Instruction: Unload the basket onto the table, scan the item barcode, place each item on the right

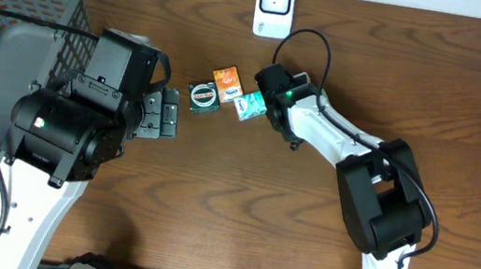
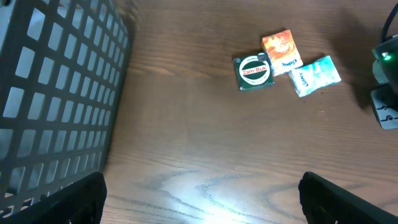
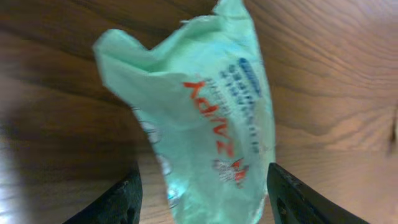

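The small mint-green plastic packet (image 1: 249, 106) with red lettering lies crumpled and skewed on the brown wooden table (image 1: 212, 206) - at 3 o'clock of an orange packet (image 1: 227, 82), 3 o'clock of a square green box (image 1: 203, 96). The white rounded plastic scanner (image 1: 275, 5) sits at its 11 o'clock, well apart - at the table's far edge.

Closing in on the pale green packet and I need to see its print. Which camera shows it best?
Right wrist: the packet fills the frame inside the right gripper, print visible but blurred. Left wrist shows it mostly hidden by that gripper. Overhead shows it mostly hidden under that gripper.
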